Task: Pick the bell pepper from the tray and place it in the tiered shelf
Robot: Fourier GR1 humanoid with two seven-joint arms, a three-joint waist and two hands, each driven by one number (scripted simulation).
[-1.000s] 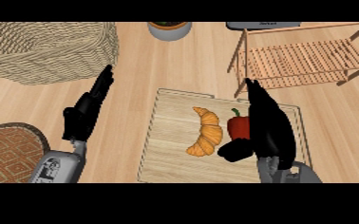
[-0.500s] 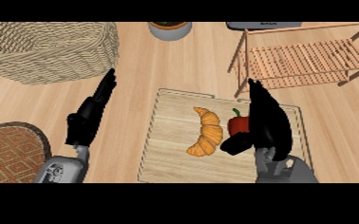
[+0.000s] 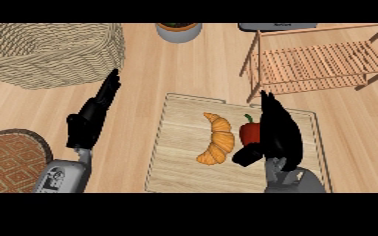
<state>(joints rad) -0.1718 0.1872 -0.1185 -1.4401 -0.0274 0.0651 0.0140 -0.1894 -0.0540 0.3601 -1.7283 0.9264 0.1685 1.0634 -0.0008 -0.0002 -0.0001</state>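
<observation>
A red bell pepper (image 3: 249, 131) with a green stem lies on the wooden tray (image 3: 177, 155), right of a croissant (image 3: 217, 138). My right hand (image 3: 278, 132) hovers over the pepper's right side, fingers straight and pointing away, thumb (image 3: 248, 155) spread below the pepper; part of the pepper is hidden by it. The slatted wooden tiered shelf (image 3: 314, 62) stands at the upper right, beyond the tray. My left hand (image 3: 92, 112) rests open to the left of the tray, fingers up.
A large woven basket (image 3: 55, 52) sits at the upper left. A grey pot (image 3: 179, 31) stands at the top centre. A round patterned mat (image 3: 18, 157) lies at the lower left edge. A dark flat object (image 3: 277, 26) lies behind the shelf.
My right hand has drawn slightly back toward the lower edge beside the pepper. My left hand has shifted a little up and left. The pepper and croissant stay put.
</observation>
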